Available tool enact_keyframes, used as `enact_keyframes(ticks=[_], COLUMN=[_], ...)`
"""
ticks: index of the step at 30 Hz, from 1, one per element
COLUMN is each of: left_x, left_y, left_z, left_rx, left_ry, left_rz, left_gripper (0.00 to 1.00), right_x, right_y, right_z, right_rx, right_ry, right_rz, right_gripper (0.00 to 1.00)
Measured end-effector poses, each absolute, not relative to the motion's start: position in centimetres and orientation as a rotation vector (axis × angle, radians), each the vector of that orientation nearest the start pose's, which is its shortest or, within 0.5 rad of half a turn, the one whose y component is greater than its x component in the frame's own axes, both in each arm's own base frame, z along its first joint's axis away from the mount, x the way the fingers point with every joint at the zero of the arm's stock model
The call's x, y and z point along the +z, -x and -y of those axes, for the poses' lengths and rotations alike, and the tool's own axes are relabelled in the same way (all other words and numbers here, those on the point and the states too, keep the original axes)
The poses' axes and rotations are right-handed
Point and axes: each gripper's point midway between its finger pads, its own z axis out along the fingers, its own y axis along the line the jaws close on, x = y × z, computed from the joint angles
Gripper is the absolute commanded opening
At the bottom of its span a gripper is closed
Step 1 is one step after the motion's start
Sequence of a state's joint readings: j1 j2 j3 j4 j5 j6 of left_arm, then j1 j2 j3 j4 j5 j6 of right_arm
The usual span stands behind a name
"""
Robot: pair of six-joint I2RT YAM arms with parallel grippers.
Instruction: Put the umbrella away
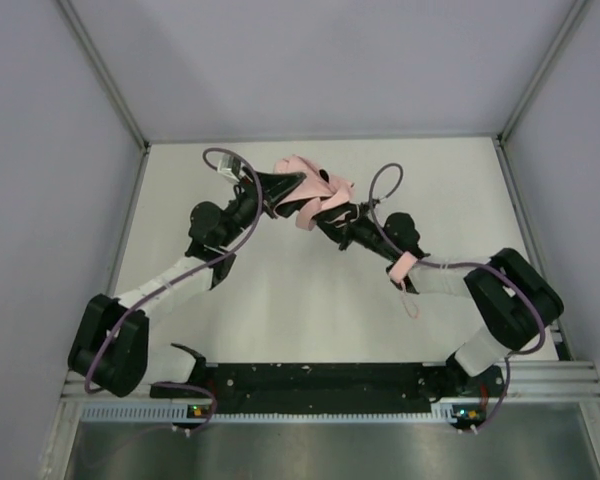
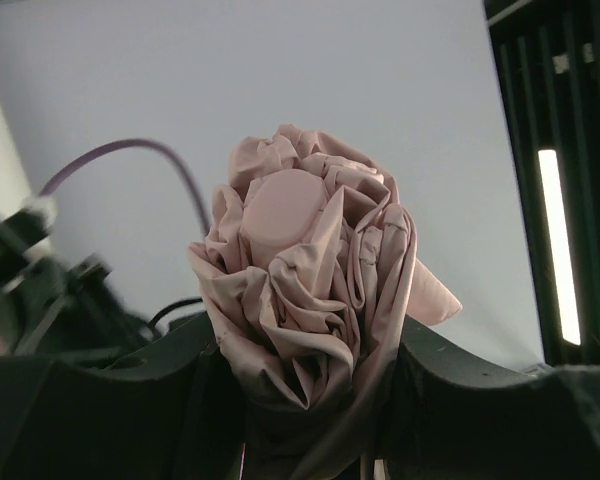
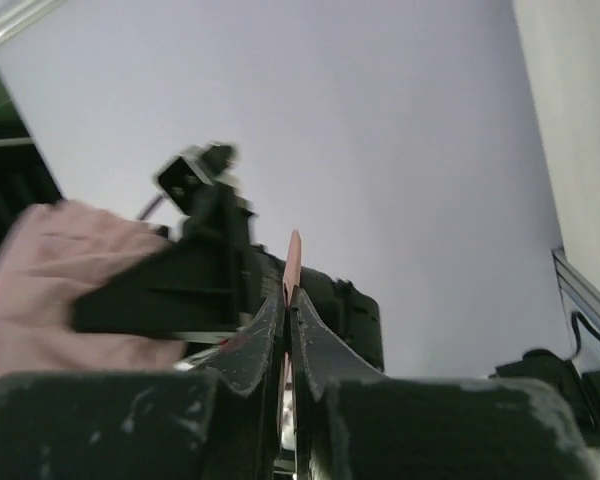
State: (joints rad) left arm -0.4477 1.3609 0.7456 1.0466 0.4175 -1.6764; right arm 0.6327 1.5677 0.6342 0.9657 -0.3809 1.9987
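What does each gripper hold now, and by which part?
The left gripper clamps the umbrella around its bunched pink canopy. The right gripper is shut on a thin pink strip, apparently its fabric.

Soft, even light fills the enclosure, leaving faint shadows on the white worktop (image 1: 310, 330). In the left wrist view the umbrella (image 2: 300, 290) is sharp; a light strip (image 2: 558, 245) glares at right.

A white table (image 1: 310, 330) sits inside pale grey walls (image 1: 330, 60), with a thin metal post (image 1: 104, 75) at the far left corner, a second post (image 1: 538, 75) at the far right, and a black bar (image 1: 320, 378) on a silver rail (image 1: 565, 378) along the near edge.
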Motion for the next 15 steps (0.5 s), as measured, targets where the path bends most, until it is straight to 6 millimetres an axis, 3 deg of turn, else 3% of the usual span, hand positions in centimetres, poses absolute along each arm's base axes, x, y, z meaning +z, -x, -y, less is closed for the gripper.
enact_keyframes(ticks=[7, 10, 15], left_x=[33.4, 29.3, 22.5], left_y=[-28.5, -28.6, -28.8], left_z=[25.6, 25.6, 24.8], left_rx=[-1.914, -1.824, -1.647], left_ry=[0.53, 0.63, 0.812], left_rz=[-1.598, -1.742, -1.947], left_gripper=[0.0, 0.0, 0.0], right_x=[28.0, 27.7, 26.0], right_y=[-32.9, -33.6, -33.1], right_z=[-29.1, -28.5, -29.3], right_rx=[2.218, 2.184, 2.159], right_ry=[-0.821, -0.749, -0.632], right_rz=[-1.588, -1.582, -1.664], right_gripper=[0.0, 0.0, 0.0])
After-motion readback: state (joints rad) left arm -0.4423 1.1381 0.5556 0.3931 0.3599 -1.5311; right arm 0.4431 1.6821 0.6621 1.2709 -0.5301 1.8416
